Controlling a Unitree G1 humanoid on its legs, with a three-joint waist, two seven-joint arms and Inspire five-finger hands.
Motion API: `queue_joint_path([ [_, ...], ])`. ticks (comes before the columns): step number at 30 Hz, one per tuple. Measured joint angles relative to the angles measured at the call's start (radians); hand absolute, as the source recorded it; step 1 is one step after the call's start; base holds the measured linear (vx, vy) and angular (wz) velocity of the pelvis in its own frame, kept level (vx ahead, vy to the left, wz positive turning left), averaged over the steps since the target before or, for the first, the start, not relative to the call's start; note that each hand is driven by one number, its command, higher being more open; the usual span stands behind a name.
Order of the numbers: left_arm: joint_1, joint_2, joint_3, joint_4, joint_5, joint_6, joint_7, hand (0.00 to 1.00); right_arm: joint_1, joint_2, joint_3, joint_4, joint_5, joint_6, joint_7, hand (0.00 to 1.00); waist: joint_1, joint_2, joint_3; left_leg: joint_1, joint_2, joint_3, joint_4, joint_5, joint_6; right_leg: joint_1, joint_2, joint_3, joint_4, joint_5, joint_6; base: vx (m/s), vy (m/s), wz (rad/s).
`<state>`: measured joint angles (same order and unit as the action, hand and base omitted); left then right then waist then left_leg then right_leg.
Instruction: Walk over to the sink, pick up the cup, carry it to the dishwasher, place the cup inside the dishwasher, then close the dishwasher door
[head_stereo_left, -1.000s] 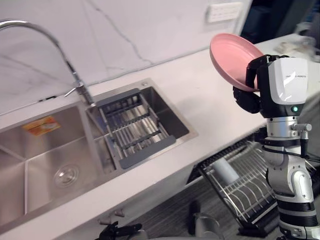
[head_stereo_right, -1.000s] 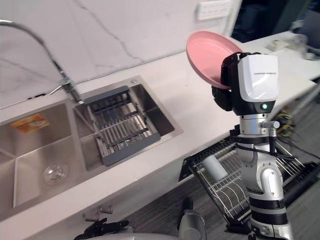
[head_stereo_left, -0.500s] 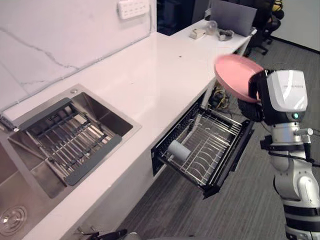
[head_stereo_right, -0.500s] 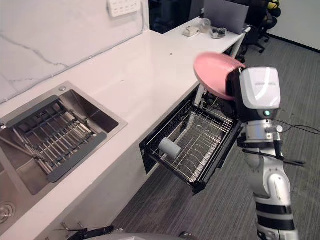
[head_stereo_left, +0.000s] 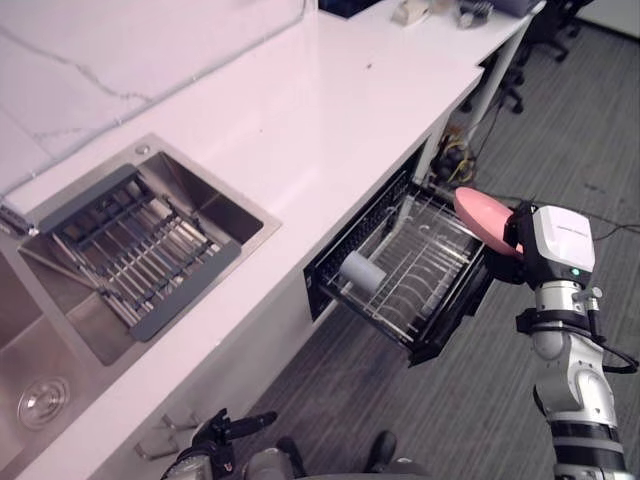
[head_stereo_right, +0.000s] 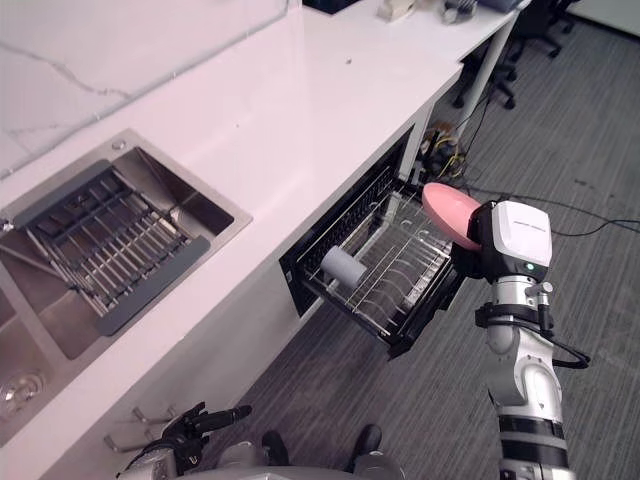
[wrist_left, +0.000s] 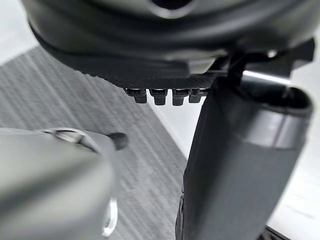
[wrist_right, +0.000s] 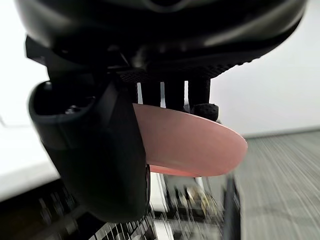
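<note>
right hand (wrist_right: 95, 145): fingers (wrist_right: 174, 95) and thumb clamp the pink plate (head_stereo_left: 483, 220) by the outer edge of the pulled-out dishwasher rack (head_stereo_left: 425, 290) | cup (head_stereo_left: 360, 272) lies on its side in that rack | sink (head_stereo_left: 215, 205) holds a grey drain tray (head_stereo_left: 135, 255) | left hand (head_stereo_left: 215, 440) low, open and empty

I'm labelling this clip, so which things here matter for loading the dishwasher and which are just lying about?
In the job: pink plate, held by the right hand; open dishwasher rack; grey cup lying in it; sink.
Lying about: drain tray in the sink; small items at the counter's far end; office chair.
</note>
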<state>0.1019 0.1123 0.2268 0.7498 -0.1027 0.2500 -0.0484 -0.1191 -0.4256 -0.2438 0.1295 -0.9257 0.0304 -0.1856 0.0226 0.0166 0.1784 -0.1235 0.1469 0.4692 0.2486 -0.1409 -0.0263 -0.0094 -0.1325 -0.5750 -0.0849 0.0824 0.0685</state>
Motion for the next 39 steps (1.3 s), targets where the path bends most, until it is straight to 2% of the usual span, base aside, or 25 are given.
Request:
queue_joint_path([
  [7,-0.074,0.008,-0.001,0.000,-0.038,-0.033,0.008,1.00,-0.158,-0.016,0.026,0.228,0.050,0.044,-0.102,0.00,0.024,0.009,0.081,-0.104,-0.018,-0.063,0.039,0.008,0.016,-0.056,-0.017,-0.034,0.000,0.022,0.005,-0.04,0.106,0.22],
  [11,-0.124,0.025,-0.001,0.000,-0.046,-0.050,0.012,1.00,-0.285,-0.094,0.095,0.280,0.086,0.044,-0.125,0.00,0.042,0.013,0.126,-0.160,-0.027,-0.094,0.057,0.009,0.028,-0.092,-0.025,-0.039,-0.001,0.035,0.008,-0.04,0.118,0.12],
  [17,-0.172,0.029,-0.001,-0.006,-0.074,-0.062,0.021,1.00,-0.449,-0.136,0.194,0.374,0.121,0.056,-0.118,0.00,0.066,0.021,0.182,-0.221,-0.043,-0.121,0.062,0.021,0.049,-0.135,-0.038,-0.034,-0.006,0.052,0.013,-0.02,0.120,0.14],
  [21,-0.193,0.030,-0.001,-0.027,-0.076,-0.063,0.030,1.00,-0.497,-0.138,0.231,0.416,0.163,0.088,-0.099,0.00,0.083,0.027,0.206,-0.258,-0.061,-0.134,0.043,0.039,0.063,-0.169,-0.051,-0.033,-0.007,0.066,0.020,-0.01,0.099,0.14],
  [26,-0.216,0.030,-0.002,-0.048,-0.076,-0.064,0.039,1.00,-0.518,-0.137,0.255,0.490,0.238,0.153,-0.056,0.00,0.101,0.035,0.226,-0.269,-0.081,-0.154,-0.007,0.073,0.083,-0.195,-0.061,-0.015,-0.008,0.121,0.019,0.00,0.138,0.12],
  [29,-0.216,0.040,-0.002,-0.056,-0.076,-0.066,0.039,1.00,-0.518,-0.137,0.255,0.493,0.238,0.167,-0.052,0.00,0.101,0.038,0.231,-0.269,-0.081,-0.155,-0.019,0.080,0.091,-0.202,-0.063,0.016,-0.008,0.151,0.018,0.01,0.134,-0.03],
  [30,-0.216,0.043,-0.002,-0.060,-0.076,-0.066,0.039,1.00,-0.518,-0.137,0.255,0.497,0.238,0.168,-0.052,1.00,0.101,0.038,0.231,-0.269,-0.081,-0.155,-0.022,0.081,0.091,-0.202,-0.063,0.021,-0.008,0.155,0.020,0.01,0.105,0.00],
  [35,-0.218,0.068,-0.007,-0.085,-0.086,-0.081,0.024,1.00,-0.529,-0.137,0.255,0.513,0.273,0.180,-0.069,1.00,0.102,0.037,0.231,-0.266,-0.082,-0.157,-0.060,0.118,0.093,-0.214,-0.062,0.039,-0.008,0.166,0.020,0.00,0.054,0.03],
  [39,-0.218,0.076,-0.020,-0.086,-0.085,-0.085,0.019,1.00,-0.525,-0.136,0.252,0.509,0.291,0.169,-0.080,1.00,0.101,0.036,0.232,-0.245,-0.078,-0.151,-0.114,0.167,0.080,-0.221,-0.052,0.066,-0.008,0.165,0.019,-0.03,-0.005,-0.06],
])
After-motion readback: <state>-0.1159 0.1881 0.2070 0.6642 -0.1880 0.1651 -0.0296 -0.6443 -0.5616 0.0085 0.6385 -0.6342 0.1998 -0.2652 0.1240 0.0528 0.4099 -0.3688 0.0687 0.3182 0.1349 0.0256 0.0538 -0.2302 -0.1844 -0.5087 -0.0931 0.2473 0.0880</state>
